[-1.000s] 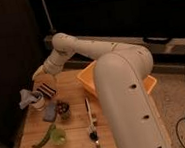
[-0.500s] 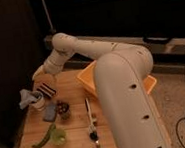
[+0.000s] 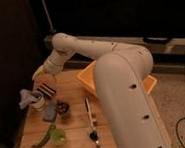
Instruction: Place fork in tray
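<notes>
The yellow-orange tray (image 3: 89, 81) stands at the back right of the small wooden table (image 3: 75, 136), mostly hidden behind my big white arm. A thin silvery strip that looks like the fork (image 3: 97, 143) lies near the table's front edge, just past the dark end of the brush (image 3: 88, 115). My gripper (image 3: 38, 74) hangs at the end of the arm over the table's far left corner, above a dark striped object (image 3: 48, 89). It is far from both fork and tray.
A white cup with a blue cloth (image 3: 31, 99), a blue-grey item (image 3: 50, 111), a small dark cup (image 3: 63, 108), a green cup (image 3: 58, 137) and a long green vegetable (image 3: 43, 137) crowd the table's left half. A dark cabinet stands left. Cables lie on the floor at right.
</notes>
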Robot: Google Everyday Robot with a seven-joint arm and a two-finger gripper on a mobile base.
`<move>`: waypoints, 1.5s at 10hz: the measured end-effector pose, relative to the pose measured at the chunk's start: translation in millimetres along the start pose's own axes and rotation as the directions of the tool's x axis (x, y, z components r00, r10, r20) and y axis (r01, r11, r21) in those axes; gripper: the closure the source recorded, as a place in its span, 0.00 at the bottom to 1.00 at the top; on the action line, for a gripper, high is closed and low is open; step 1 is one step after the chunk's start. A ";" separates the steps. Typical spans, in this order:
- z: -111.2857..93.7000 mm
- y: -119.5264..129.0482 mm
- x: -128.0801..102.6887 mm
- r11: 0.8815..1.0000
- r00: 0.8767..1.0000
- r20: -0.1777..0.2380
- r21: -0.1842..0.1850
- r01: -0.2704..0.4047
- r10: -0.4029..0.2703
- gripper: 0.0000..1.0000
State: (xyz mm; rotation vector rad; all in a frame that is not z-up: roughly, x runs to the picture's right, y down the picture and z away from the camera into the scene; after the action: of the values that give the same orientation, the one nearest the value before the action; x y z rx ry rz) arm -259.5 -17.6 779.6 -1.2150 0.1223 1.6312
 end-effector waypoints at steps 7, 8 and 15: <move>-46.3 -41.3 50.3 1.000 0.998 0.062 0.017 -0.022 0.021 0.30; -56.6 -55.8 62.0 0.999 0.997 0.074 0.018 -0.038 0.036 0.30; -109.5 -191.1 167.1 0.977 0.963 0.180 0.039 -0.209 0.199 0.30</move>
State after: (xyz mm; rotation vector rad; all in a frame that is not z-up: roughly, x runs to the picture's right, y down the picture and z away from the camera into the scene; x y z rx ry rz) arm -32.1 112.3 690.9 -1.0365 0.1870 1.8936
